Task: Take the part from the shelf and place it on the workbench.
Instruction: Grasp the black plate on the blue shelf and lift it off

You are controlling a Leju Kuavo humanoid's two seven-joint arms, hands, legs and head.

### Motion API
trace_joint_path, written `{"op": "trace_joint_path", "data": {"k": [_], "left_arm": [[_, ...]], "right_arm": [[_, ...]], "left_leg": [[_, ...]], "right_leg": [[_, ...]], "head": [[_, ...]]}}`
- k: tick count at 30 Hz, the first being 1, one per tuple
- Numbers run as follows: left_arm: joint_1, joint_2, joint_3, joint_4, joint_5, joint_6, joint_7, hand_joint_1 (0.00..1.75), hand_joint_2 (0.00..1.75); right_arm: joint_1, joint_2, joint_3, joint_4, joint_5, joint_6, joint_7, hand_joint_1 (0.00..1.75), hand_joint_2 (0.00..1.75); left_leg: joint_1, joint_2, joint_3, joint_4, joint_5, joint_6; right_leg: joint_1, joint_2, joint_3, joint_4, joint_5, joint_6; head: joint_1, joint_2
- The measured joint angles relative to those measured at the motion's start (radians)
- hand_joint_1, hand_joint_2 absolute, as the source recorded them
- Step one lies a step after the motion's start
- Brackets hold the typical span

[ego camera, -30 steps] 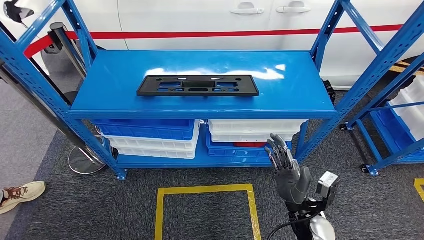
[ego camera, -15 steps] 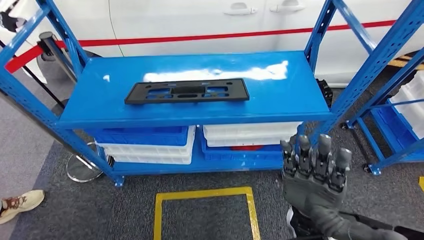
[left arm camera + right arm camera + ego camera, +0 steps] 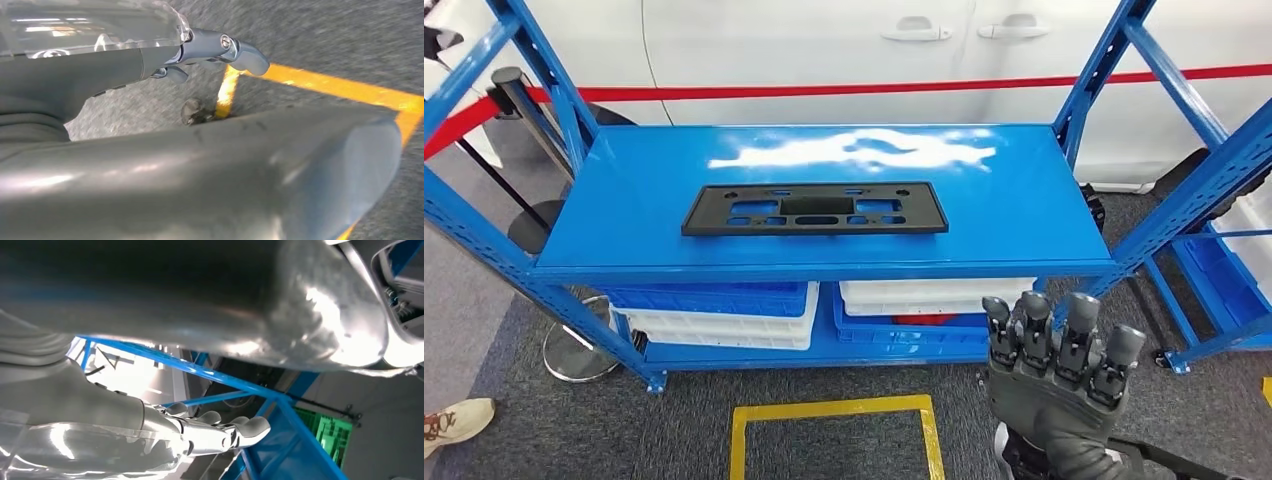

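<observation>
A flat black plastic part [image 3: 814, 208] with several cut-outs lies lengthwise on the blue shelf's top board [image 3: 1024, 200], near the middle. My right hand [image 3: 1056, 375] is raised in front of the shelf's right half, below the board's front edge, its palm toward me, fingers straight and empty. In the right wrist view the same hand [image 3: 200, 432] stretches toward blue rack beams. My left hand [image 3: 200, 145] hangs over grey carpet and a yellow floor line, its fingers [image 3: 235, 47] extended and holding nothing.
Blue and white bins [image 3: 714, 305] are stacked on the lower shelf, with more bins [image 3: 929, 298] to the right. A yellow taped square [image 3: 834, 410] marks the carpet in front. A white car [image 3: 824, 40] stands behind, another rack [image 3: 1224, 250] at right, and a person's shoe [image 3: 449, 420] at far left.
My right hand has risen from low at the right and turned its palm to me. The whole view has shifted, so the shelf sits lower and more centred.
</observation>
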Motion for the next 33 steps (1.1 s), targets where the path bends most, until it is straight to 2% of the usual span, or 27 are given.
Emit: {"op": "trace_joint_path", "data": {"k": [2, 3, 4, 5, 7, 8, 9, 11, 12, 14, 15, 17, 18, 20, 21, 22, 23, 25, 26, 27, 30, 31, 33], "left_arm": [[0.000, 0.000, 0.000, 0.000, 0.000, 0.000, 0.000, 0.00, 0.00], [0.001, 0.000, 0.000, 0.000, 0.000, -0.001, 0.000, 0.00, 0.00], [0.002, -0.001, 0.001, 0.000, -0.001, -0.002, 0.001, 0.00, 0.00], [0.002, -0.001, 0.001, 0.000, -0.002, -0.004, 0.001, 0.00, 0.00], [0.003, -0.006, 0.001, 0.003, -0.005, -0.005, 0.001, 0.00, 0.00], [0.002, -0.008, 0.001, 0.005, -0.006, -0.005, 0.001, 0.00, 0.00], [0.001, -0.010, 0.001, 0.006, -0.006, -0.005, 0.001, 0.00, 0.00], [-0.003, -0.011, 0.002, 0.007, -0.007, -0.003, 0.001, 0.00, 0.00], [-0.003, -0.011, 0.002, 0.007, -0.006, -0.002, 0.000, 0.00, 0.00], [-0.006, -0.011, 0.002, 0.007, -0.006, 0.000, 0.000, 0.00, 0.00], [-0.007, -0.011, 0.002, 0.007, -0.006, 0.001, -0.001, 0.00, 0.00], [-0.006, -0.012, 0.003, 0.008, -0.006, 0.004, -0.001, 0.00, 0.00], [-0.005, -0.012, 0.003, 0.008, -0.008, 0.006, 0.000, 0.00, 0.00], [-0.002, -0.012, 0.003, 0.008, -0.011, 0.009, 0.003, 0.00, 0.00], [-0.001, -0.012, 0.003, 0.008, -0.013, 0.010, 0.006, 0.00, 0.00], [0.001, -0.012, 0.003, 0.008, -0.014, 0.012, 0.008, 0.00, 0.00], [0.002, -0.012, 0.003, 0.008, -0.015, 0.014, 0.009, 0.00, 0.00], [0.005, -0.012, 0.004, 0.009, -0.017, 0.020, 0.011, 0.00, 0.00], [0.007, -0.012, 0.004, 0.009, -0.019, 0.023, 0.011, 0.00, 0.00], [0.008, -0.012, 0.004, 0.009, -0.019, 0.026, 0.012, 0.00, 0.00], [0.002, -0.014, 0.004, 0.009, -0.022, 0.029, 0.011, 0.00, 0.00], [0.000, -0.014, 0.004, 0.009, -0.023, 0.030, 0.011, 0.00, 0.00], [-0.002, -0.015, 0.004, 0.009, -0.024, 0.033, 0.011, 0.00, 0.00]], "right_arm": [[0.003, -0.003, 0.002, 0.002, 0.008, -0.018, 0.000, 0.00, 0.00], [0.004, -0.006, 0.004, 0.004, 0.017, -0.033, 0.000, 0.00, 0.00], [0.005, -0.012, 0.008, 0.007, 0.032, -0.057, 0.000, 0.00, 0.00], [0.005, -0.021, 0.015, 0.013, 0.053, -0.090, 0.000, 0.00, 0.00], [0.005, -0.051, 0.043, 0.038, 0.116, -0.191, 0.001, 0.00, 0.00], [0.005, -0.070, 0.060, 0.053, 0.148, -0.249, 0.002, 0.00, 0.00], [0.006, -0.087, 0.077, 0.066, 0.175, -0.302, 0.003, 0.00, 0.00], [0.004, -0.109, 0.105, 0.080, 0.196, -0.363, 0.002, 0.00, 0.00], [0.003, -0.116, 0.117, 0.083, 0.196, -0.375, 0.001, 0.00, 0.00], [0.003, -0.128, 0.135, 0.088, 0.192, -0.385, 0.001, 0.00, 0.00], [0.003, -0.134, 0.142, 0.089, 0.189, -0.389, 0.000, 0.00, 0.00], [0.004, -0.145, 0.152, 0.093, 0.182, -0.394, 0.000, 0.00, 0.00], [0.004, -0.150, 0.155, 0.095, 0.178, -0.396, 0.001, 0.00, 0.00], [0.004, -0.157, 0.161, 0.097, 0.172, -0.400, 0.001, 0.00, 0.00], [0.004, -0.161, 0.163, 0.098, 0.170, -0.402, 0.001, 0.00, 0.00], [0.004, -0.165, 0.165, 0.100, 0.168, -0.405, 0.001, 0.00, 0.00], [0.004, -0.168, 0.167, 0.102, 0.165, -0.406, 0.001, 0.00, 0.00], [0.004, -0.175, 0.169, 0.106, 0.159, -0.405, 0.001, 0.00, 0.00], [0.005, -0.178, 0.170, 0.108, 0.158, -0.405, 0.001, 0.00, 0.00], [0.005, -0.180, 0.171, 0.109, 0.157, -0.404, 0.001, 0.00, 0.00], [0.003, -0.184, 0.172, 0.105, 0.155, -0.404, 0.000, 0.00, 0.00], [0.001, -0.185, 0.172, 0.104, 0.154, -0.404, -0.001, 0.00, 0.00], [0.000, -0.188, 0.172, 0.103, 0.150, -0.401, -0.003, 0.00, 0.00]], "left_leg": [[-0.001, -0.002, 0.030, -0.004, -0.023, 0.001], [-0.001, -0.004, 0.048, -0.005, -0.036, 0.000], [-0.001, -0.006, 0.068, -0.006, -0.051, -0.001], [-0.001, -0.007, 0.089, -0.007, -0.068, -0.002], [-0.001, -0.009, 0.125, -0.011, -0.100, -0.006], [-0.001, -0.009, 0.137, -0.017, -0.113, -0.011], [-0.002, -0.010, 0.152, -0.025, -0.120, -0.017], [-0.004, -0.009, 0.171, -0.030, -0.106, -0.032], [-0.005, -0.008, 0.167, -0.004, -0.085, -0.036], [-0.004, -0.008, 0.125, 0.087, -0.049, -0.039], [-0.003, -0.007, 0.091, 0.143, -0.045, -0.039], [-0.002, -0.007, 0.022, 0.220, -0.092, -0.043], [-0.002, -0.007, -0.010, 0.244, -0.133, -0.046], [-0.001, -0.007, -0.056, 0.245, -0.220, -0.049], [-0.001, -0.007, -0.075, 0.226, -0.244, -0.050], [-0.001, -0.007, -0.091, 0.194, -0.234, -0.049], [0.000, -0.007, -0.103, 0.147, -0.178, -0.048], [-0.003, -0.006, -0.122, 0.060, -0.004, -0.040], [-0.005, -0.006, -0.127, 0.039, 0.060, -0.034], [-0.007, -0.006, -0.131, 0.033, 0.090, -0.028], [-0.005, -0.006, -0.124, 0.030, 0.092, -0.011], [-0.004, -0.006, -0.119, 0.025, 0.090, -0.006], [-0.004, -0.005, -0.111, 0.020, 0.083, 0.001]], "right_leg": [[0.000, -0.001, -0.099, 0.091, -0.043, 0.003], [0.000, -0.001, -0.134, 0.102, -0.060, 0.003], [0.001, -0.001, -0.154, 0.081, -0.057, 0.000], [0.003, -0.001, -0.162, 0.038, -0.027, -0.005], [0.013, -0.004, -0.163, -0.082, 0.114, -0.021], [0.019, -0.004, -0.160, -0.122, 0.171, -0.028], [0.023, -0.003, -0.158, -0.148, 0.208, -0.035], [0.024, 0.000, -0.135, -0.163, 0.197, -0.044], [0.022, 0.002, -0.114, -0.176, 0.188, -0.050], [0.017, 0.002, -0.072, -0.197, 0.173, -0.058], [0.016, 0.000, -0.055, -0.205, 0.166, -0.061], [0.015, -0.001, -0.026, -0.211, 0.149, -0.064], [0.015, 0.000, -0.011, -0.214, 0.138, -0.064], [0.014, 0.005, 0.021, -0.217, 0.115, -0.064], [0.014, 0.008, 0.040, -0.217, 0.100, -0.063], [0.014, 0.009, 0.060, -0.217, 0.085, -0.061], [0.015, 0.010, 0.079, -0.217, 0.068, -0.058], [0.018, 0.013, 0.104, -0.205, 0.036, -0.050], [0.019, 0.015, 0.109, -0.199, 0.022, -0.045], [0.020, 0.018, 0.112, -0.193, 0.010, -0.039], [0.017, 0.014, 0.110, -0.176, -0.020, -0.023], [0.016, 0.010, 0.095, -0.143, -0.040, -0.017], [0.012, 0.004, 0.026, -0.021, -0.093, -0.007]], "head": [[0.000, 0.000], [0.000, 0.000], [0.000, 0.000], [0.000, 0.000], [0.000, 0.000], [0.000, 0.000], [0.000, 0.000], [-0.001, 0.000], [-0.001, 0.000], [-0.003, 0.000], [-0.004, 0.000], [-0.006, 0.000], [-0.006, 0.000], [-0.006, 0.000], [-0.006, 0.000], [-0.006, 0.000], [-0.006, 0.000], [-0.005, 0.000], [-0.005, 0.000], [-0.005, 0.000], [-0.005, 0.000], [-0.004, 0.000], [-0.002, 0.000]]}}
